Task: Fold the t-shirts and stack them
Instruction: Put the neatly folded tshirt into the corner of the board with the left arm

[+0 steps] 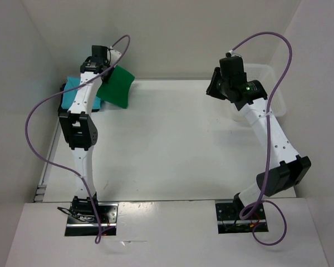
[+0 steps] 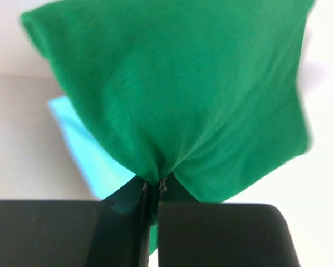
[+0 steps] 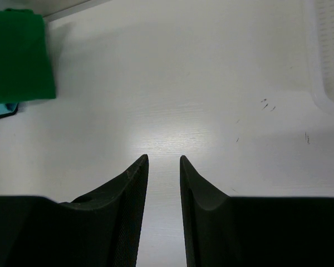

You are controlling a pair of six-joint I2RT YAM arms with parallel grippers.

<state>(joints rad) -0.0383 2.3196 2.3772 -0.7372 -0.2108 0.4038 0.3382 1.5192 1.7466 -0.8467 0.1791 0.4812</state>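
Green t-shirt is pinched between the closed left jaws and hung above the turquoise t-shirt at the far-left corner of the counter, seemingly for stacking, while the right jaws are held narrowly parted, empty.

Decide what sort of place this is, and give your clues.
Probably a robot lab bench: a white table boxed in by white panels, a left arm and right arm bolted at its edge, plus a green shirt to handle.
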